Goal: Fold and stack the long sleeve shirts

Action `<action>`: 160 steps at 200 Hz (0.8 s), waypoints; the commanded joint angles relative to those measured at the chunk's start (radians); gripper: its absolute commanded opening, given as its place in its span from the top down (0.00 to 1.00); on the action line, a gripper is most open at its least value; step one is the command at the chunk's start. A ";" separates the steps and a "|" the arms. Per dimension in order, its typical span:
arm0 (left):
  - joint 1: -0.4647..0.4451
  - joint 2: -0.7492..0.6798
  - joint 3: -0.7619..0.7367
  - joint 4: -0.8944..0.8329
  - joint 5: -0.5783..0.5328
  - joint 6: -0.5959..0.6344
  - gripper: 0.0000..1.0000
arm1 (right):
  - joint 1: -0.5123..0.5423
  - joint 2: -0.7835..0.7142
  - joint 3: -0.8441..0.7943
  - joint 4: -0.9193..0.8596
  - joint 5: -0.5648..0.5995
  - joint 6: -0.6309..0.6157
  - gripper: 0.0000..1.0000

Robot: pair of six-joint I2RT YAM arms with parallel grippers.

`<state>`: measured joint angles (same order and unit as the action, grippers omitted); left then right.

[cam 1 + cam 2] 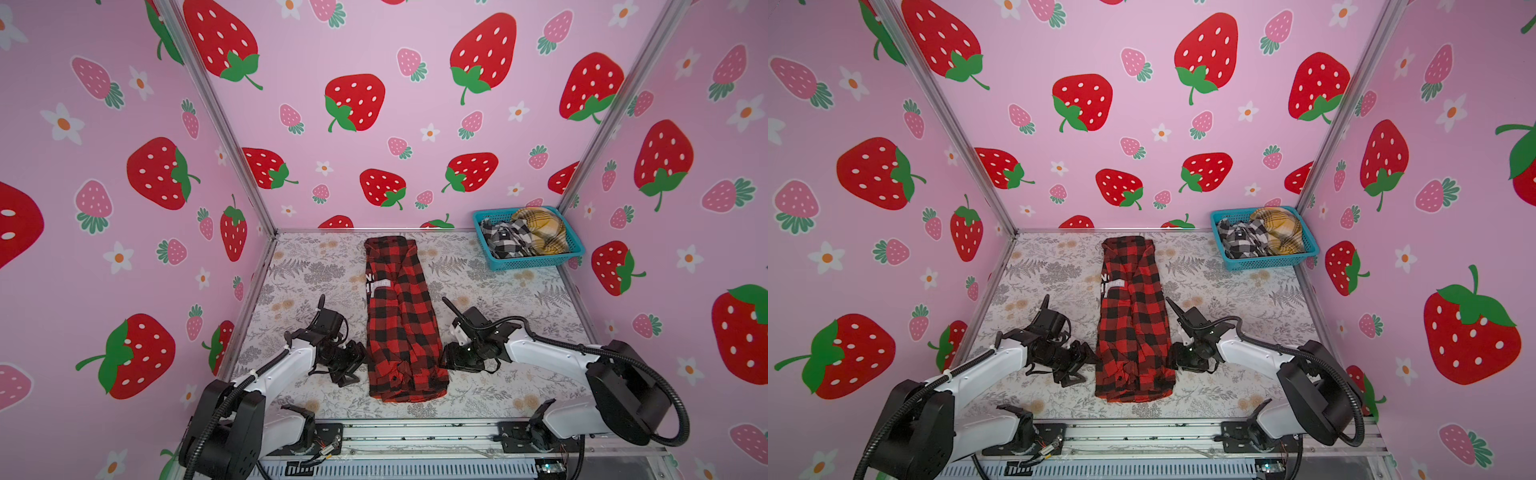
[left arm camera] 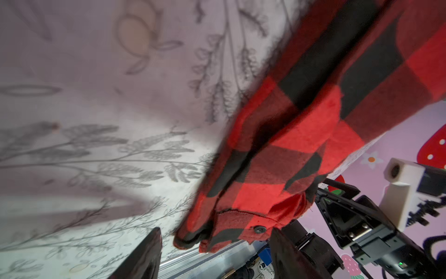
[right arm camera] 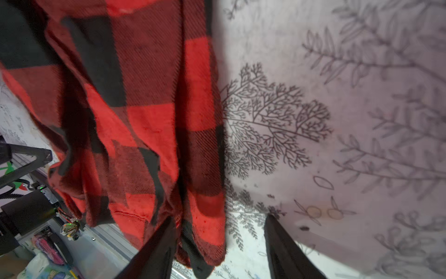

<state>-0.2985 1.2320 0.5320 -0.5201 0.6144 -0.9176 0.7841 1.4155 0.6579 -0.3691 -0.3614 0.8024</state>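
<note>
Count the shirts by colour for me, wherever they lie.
Red-and-black shirt: 1
Black-and-white shirt: 1, in the teal basket
Mustard-yellow shirt: 1, in the same basket
Total: 3

White lettering [image 1: 371, 277] is seen on a dark panel of the red-and-black buffalo check shirt [image 1: 401, 324] in both top views. Only "NO" can be made out, and that uncertainly. Beneath it, a small white label [image 1: 381, 284] carries print too blurred to be read.
</note>
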 commanded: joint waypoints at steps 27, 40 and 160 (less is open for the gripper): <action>-0.091 0.075 0.015 0.054 -0.005 -0.046 0.32 | -0.011 -0.006 -0.065 0.082 -0.065 0.069 0.42; -0.104 0.075 0.012 0.045 -0.017 -0.051 0.33 | -0.011 -0.014 -0.095 0.125 -0.097 0.093 0.45; -0.208 0.143 -0.028 0.095 -0.023 -0.110 0.52 | 0.013 -0.024 -0.187 0.277 -0.185 0.198 0.57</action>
<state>-0.5014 1.3571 0.5346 -0.4370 0.6216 -1.0023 0.7830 1.3876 0.4988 -0.0822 -0.5560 0.9668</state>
